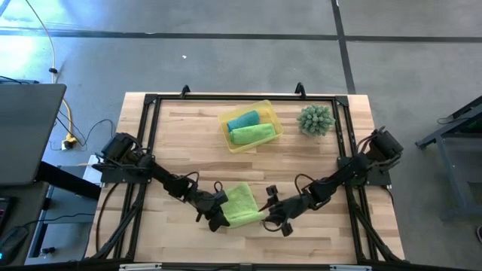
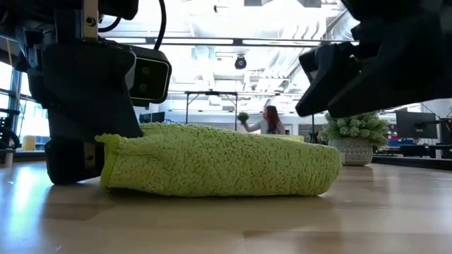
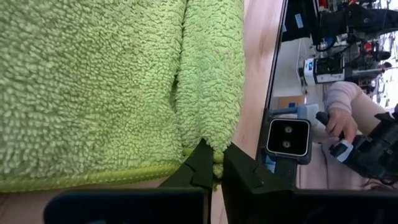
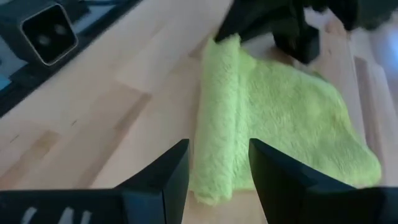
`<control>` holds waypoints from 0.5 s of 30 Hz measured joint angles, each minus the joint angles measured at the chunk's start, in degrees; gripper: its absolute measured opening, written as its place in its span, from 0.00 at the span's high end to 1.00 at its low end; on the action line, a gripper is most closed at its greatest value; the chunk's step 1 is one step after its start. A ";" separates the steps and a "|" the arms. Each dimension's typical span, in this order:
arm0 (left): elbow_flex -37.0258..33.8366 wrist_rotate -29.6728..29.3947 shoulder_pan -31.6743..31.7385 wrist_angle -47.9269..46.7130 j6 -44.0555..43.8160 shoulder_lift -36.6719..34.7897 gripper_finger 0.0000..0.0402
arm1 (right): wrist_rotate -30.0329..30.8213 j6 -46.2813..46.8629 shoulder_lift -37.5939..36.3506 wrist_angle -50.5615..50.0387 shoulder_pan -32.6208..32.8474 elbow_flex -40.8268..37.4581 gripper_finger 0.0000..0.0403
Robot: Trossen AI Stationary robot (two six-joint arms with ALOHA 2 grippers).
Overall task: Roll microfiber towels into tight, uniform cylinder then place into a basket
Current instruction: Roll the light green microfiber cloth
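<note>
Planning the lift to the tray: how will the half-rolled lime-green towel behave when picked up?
Probably floppy: the lime-green towel is thick pile, sagging flat beside its rolled edge. The roll looks loose, so it may unroll if lifted by the one corner the left end effector pinches. The right end effector is open beside it.

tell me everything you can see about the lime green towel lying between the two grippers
The lime-green towel is a fluffy, looped microfibre cloth with a stitched hem, lying on the wooden table at its front middle. It is partly rolled: one edge is curled into a thick roll, the rest lies flat. The left gripper is shut on a corner at the roll's end. The right gripper is open, above the roll's other end.
</note>
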 joint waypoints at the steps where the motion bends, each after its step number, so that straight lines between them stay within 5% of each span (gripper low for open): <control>1: 0.00 0.02 0.02 -0.06 -0.03 0.00 0.99 | -0.25 -0.91 0.23 0.79 0.24 0.00 0.61; 15: 0.00 -0.50 0.02 0.01 -0.18 0.00 0.99 | 0.76 -10.63 9.04 8.36 0.96 0.00 0.61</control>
